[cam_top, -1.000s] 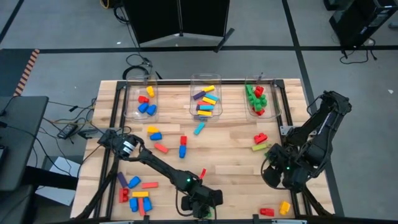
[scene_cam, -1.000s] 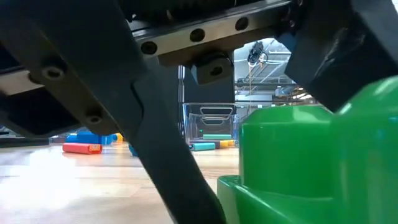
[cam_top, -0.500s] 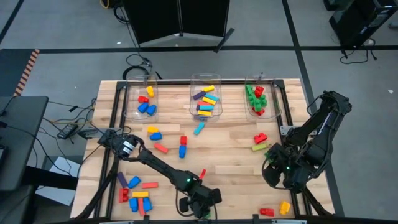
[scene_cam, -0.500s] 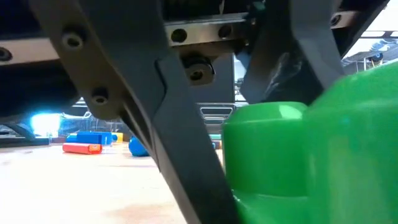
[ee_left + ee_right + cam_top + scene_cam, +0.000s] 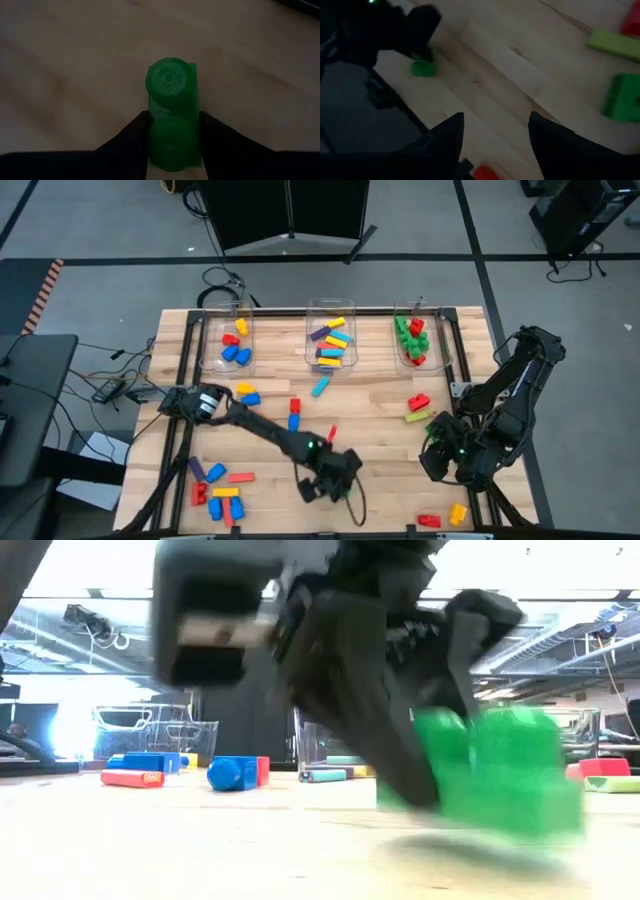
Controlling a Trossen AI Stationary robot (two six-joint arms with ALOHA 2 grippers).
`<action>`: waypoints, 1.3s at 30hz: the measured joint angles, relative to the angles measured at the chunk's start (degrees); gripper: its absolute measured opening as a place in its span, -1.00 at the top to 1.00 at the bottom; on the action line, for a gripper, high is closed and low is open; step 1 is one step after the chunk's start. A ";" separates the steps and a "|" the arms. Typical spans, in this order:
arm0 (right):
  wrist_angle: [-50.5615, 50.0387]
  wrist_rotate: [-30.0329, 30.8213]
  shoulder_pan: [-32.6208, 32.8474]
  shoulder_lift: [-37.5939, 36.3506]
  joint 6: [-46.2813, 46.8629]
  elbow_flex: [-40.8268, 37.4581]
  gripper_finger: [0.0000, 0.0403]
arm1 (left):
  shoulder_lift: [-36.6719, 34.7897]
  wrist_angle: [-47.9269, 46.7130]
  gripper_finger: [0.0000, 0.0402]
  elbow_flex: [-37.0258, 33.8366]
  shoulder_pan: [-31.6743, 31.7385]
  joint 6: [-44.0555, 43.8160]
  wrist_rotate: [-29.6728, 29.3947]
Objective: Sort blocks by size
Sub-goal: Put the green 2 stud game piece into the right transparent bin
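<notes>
My left gripper (image 5: 173, 117) is shut on a chunky green block (image 5: 172, 115) a little above the table, near the middle of its front part; the low view shows the block (image 5: 490, 780) blurred. My right gripper (image 5: 495, 135) hangs open over the table's right side, with nothing between its fingers. Loose blocks lie flat on the wood: a cluster at the near left (image 5: 215, 492), a few in the middle (image 5: 294, 416), some at the right (image 5: 418, 408) and the near right (image 5: 442, 517). Three clear bins (image 5: 330, 310) at the far edge hold sorted blocks. My left gripper pinches the green block's two opposite side walls (image 5: 152, 125) between its two fingers. The fingers (image 5: 380, 720) slant down from above. A round stud (image 5: 169, 80) of the block sticks out past the fingertips. The block hangs clear of the table, over its own shadow.
The left bin (image 5: 232, 340) holds blue, red and yellow blocks, the middle bin (image 5: 330, 342) long mixed ones, the right bin (image 5: 414, 340) green and red ones. A black rail frame (image 5: 190, 370) runs along the table's sides. Bare wood lies between the two arms (image 5: 390, 470).
My left gripper has taken hold of the green block at the table's near edge and gone up and toward the far edge with it, rolling as it went. The block, which stood on the wood, now hangs clear of it.
</notes>
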 joint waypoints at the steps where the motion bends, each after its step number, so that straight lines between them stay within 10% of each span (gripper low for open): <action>1: 0.55 0.98 0.01 0.00 -0.01 0.00 -0.13 | -0.89 -0.86 0.31 0.00 0.88 -0.16 -0.12; 20: 7.18 34.95 -4.44 8.55 10.79 0.02 -0.13 | -23.06 -5.84 0.31 0.11 14.64 -12.56 -22.35; 31: 23.05 35.45 -18.03 3.55 -10.85 0.02 -0.14 | -23.89 -2.20 0.29 0.11 12.90 -10.07 -29.01; 39: 30.71 23.96 -27.43 0.77 -23.67 0.02 -0.14 | -23.89 -1.08 0.29 0.09 12.99 -7.77 -31.69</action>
